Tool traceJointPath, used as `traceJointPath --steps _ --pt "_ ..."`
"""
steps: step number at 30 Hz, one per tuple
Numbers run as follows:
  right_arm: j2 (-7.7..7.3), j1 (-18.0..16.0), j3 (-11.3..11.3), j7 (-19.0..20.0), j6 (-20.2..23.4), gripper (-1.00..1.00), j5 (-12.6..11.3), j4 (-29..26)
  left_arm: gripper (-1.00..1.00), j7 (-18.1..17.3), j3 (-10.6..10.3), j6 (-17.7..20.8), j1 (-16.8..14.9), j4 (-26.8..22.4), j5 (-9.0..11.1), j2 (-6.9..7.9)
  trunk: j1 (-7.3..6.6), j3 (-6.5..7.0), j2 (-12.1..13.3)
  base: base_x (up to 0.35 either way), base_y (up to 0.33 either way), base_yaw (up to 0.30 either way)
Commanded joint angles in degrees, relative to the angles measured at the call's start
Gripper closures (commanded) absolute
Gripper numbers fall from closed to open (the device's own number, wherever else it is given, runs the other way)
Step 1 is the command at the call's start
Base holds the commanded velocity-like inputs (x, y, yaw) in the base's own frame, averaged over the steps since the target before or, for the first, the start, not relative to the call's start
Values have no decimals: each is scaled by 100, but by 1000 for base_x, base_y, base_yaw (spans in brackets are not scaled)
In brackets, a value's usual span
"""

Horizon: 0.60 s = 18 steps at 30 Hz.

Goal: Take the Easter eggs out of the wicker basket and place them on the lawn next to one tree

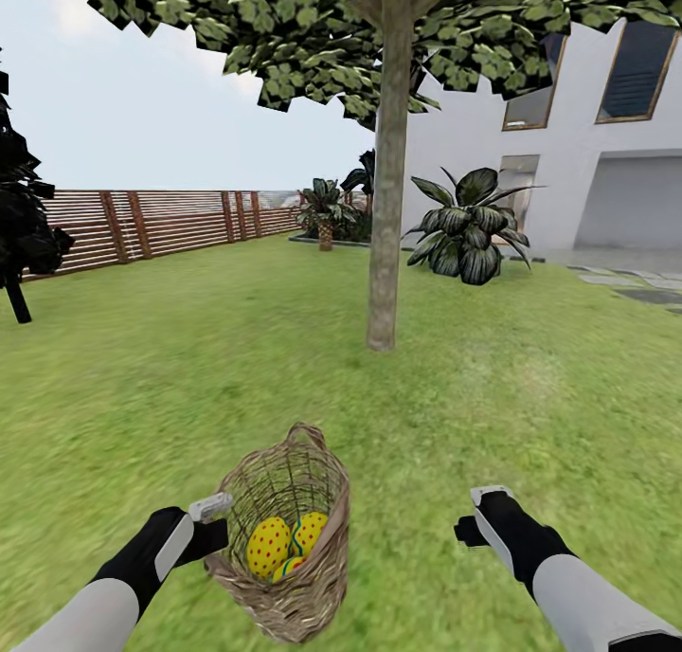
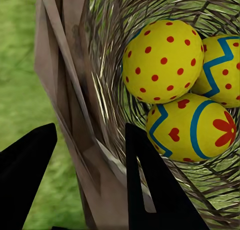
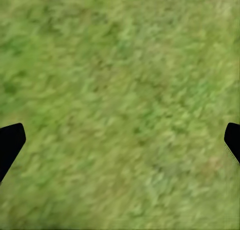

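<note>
Left fingers [image 2: 137, 180] straddle wicker basket [image 1: 294, 538] rim, seemingly clamped; lawn [image 1: 530, 396] open around.

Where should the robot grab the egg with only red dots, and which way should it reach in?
Probably around its round middle, reaching in through the open mouth of the wicker basket. The dotted egg lies against the other two eggs, so fingers fit best on its bare sides. The left gripper straddles the basket's wall, and the right gripper is open and free.

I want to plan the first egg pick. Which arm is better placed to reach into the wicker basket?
Probably the right. The left gripper straddles the wicker basket wall, one finger on each side, and seems to hold it. The right gripper hangs open over bare lawn, free to reach the Easter eggs.
</note>
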Motion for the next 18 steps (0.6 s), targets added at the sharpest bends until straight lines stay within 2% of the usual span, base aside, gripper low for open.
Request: traceJointPath --steps 1,18 --pt "-10 -3 40 -40 26 -100 -59 -10 100 44 15 28 -3 -15 103 -6 4 -7 -4 330 -75 0" --pt "-4 -3 41 -40 26 -100 -58 -10 100 44 15 28 -3 -15 103 -1 4 -7 -4 329 -75 0"
